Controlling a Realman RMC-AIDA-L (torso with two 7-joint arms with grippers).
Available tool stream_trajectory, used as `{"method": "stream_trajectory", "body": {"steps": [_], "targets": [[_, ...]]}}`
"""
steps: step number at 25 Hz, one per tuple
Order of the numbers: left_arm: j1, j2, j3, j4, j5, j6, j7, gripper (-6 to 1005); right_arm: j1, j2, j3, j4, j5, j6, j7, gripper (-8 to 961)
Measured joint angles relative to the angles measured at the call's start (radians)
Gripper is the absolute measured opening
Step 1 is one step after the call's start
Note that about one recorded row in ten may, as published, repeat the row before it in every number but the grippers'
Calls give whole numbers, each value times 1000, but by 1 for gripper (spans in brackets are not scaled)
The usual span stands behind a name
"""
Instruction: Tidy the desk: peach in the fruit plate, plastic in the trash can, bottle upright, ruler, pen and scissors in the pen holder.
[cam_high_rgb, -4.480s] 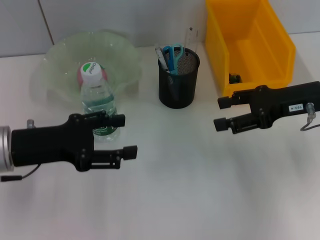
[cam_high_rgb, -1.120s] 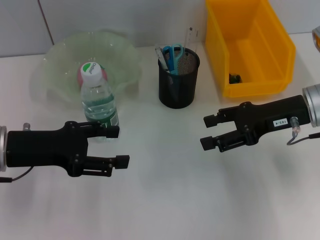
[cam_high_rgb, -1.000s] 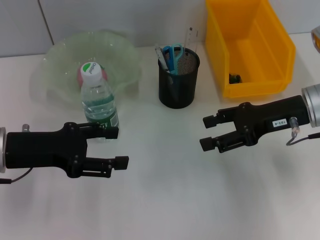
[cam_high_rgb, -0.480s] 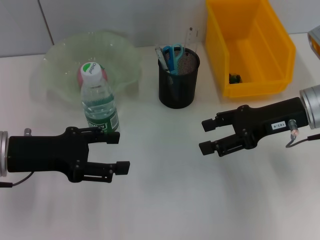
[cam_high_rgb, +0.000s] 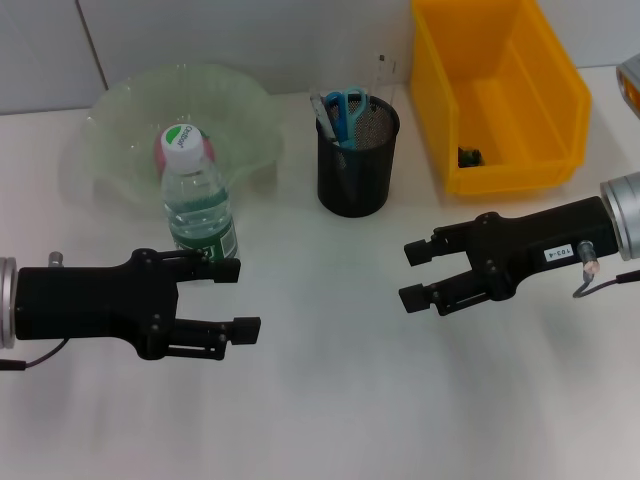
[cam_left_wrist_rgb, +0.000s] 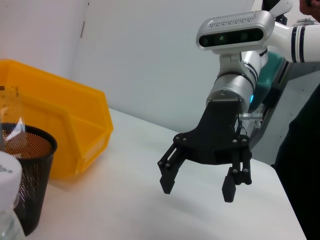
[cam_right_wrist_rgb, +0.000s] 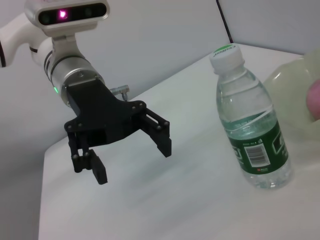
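A clear water bottle (cam_high_rgb: 200, 205) with a white cap and green label stands upright before the green glass fruit plate (cam_high_rgb: 120, 110), which holds the pink peach (cam_high_rgb: 163, 150). The black mesh pen holder (cam_high_rgb: 357, 165) holds blue scissors (cam_high_rgb: 348, 105), a pen and a clear ruler (cam_high_rgb: 381, 70). The yellow trash bin (cam_high_rgb: 500, 90) has dark scrap inside. My left gripper (cam_high_rgb: 235, 297) is open and empty, just in front of the bottle. My right gripper (cam_high_rgb: 417, 273) is open and empty over the table, in front of the bin. The bottle also shows in the right wrist view (cam_right_wrist_rgb: 250, 120).
The white table (cam_high_rgb: 330, 400) stretches in front of both grippers. A wall stands close behind the plate and bin. My right wrist camera shows at the far right edge.
Over the last seconds both arms drew back from the bottle and bin toward the table's front. In the last half second they barely moved.
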Motion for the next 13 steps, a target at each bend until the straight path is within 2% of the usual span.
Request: {"method": "stream_trajectory", "body": {"steps": [13], "targets": [[-2,3,-2,0,0,-5,0,859,9,0,-10,0,0,-6,9,830]]}}
